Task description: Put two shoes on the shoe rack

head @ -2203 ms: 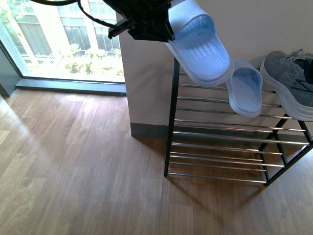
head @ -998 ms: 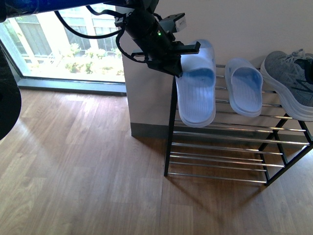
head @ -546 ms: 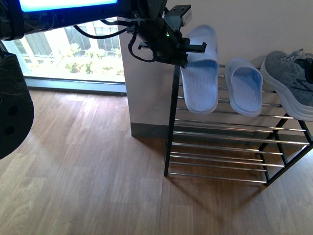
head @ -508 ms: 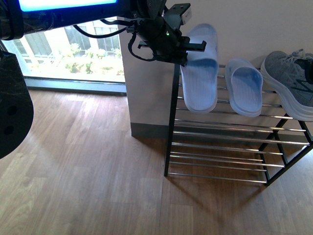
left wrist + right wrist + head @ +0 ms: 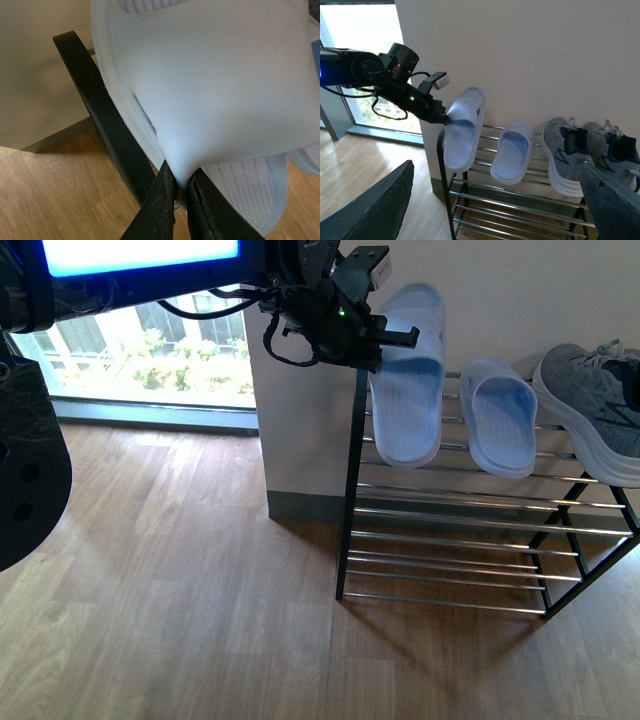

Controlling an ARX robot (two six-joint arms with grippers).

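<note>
Held slide (image 5: 407,380) — pale blue, tilted against the top tier at the left end of the shoe rack (image 5: 352,480), its strap pinched in my left gripper (image 5: 179,200), fingers (image 5: 161,200) clamped together on it. Second slide (image 5: 500,415) lies just beside it on the same chrome bars. Grey sneakers (image 5: 563,150) sit further right on that tier. My right gripper (image 5: 490,205) — wide apart, holding nothing, well away from the rack.

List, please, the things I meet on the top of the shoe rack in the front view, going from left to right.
Left gripper holding the first pale blue slide → second pale blue slide → grey sneaker, cut off by the picture's right edge.
</note>
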